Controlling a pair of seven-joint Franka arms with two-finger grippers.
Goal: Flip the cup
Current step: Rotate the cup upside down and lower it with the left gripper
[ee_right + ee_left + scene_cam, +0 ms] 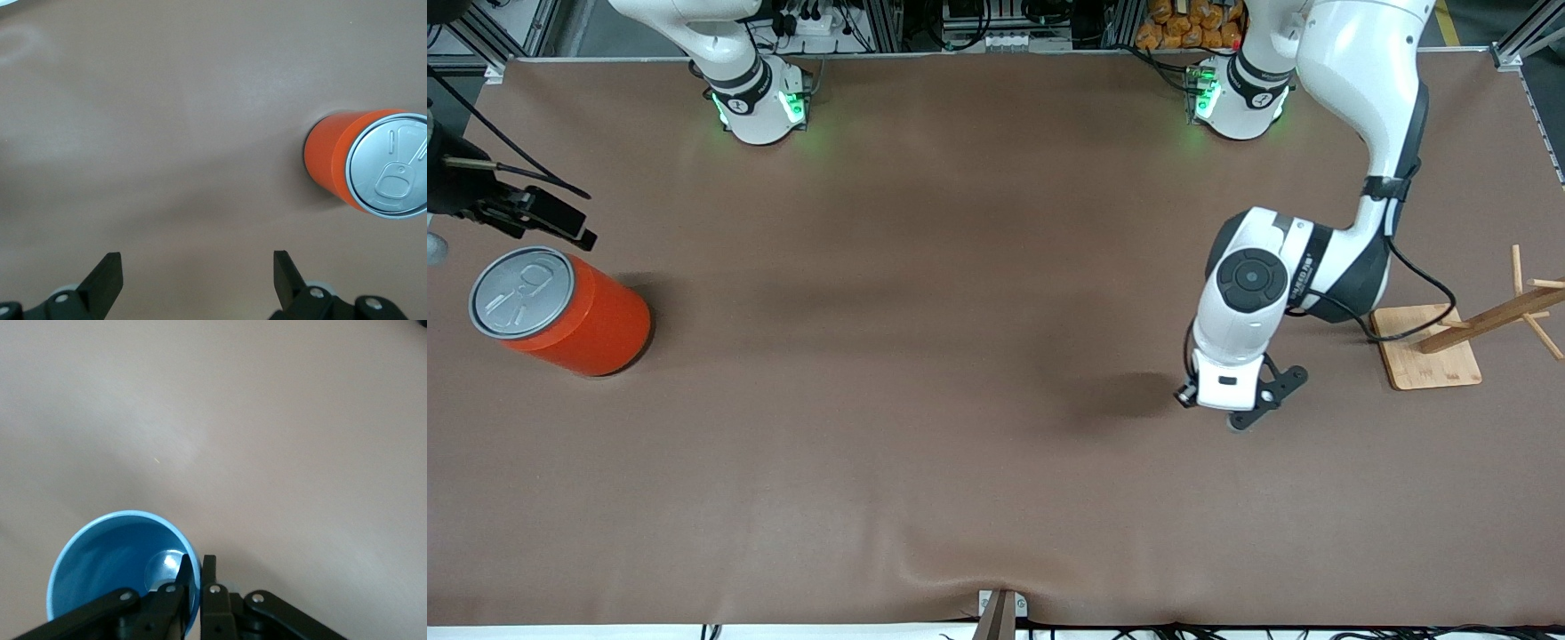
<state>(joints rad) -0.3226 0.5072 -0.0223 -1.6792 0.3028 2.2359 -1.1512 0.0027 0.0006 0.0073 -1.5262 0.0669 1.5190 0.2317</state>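
Pinching the cup [113,567] by its thin rim, the left tool [195,577] looked clamped on something light and stiff; the right tool [197,280] waited, spread wide.

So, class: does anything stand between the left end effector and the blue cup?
Nothing visible does. The left end effector is already shut on the rim of the light-blue cup, one finger inside and one outside, over bare brown table.
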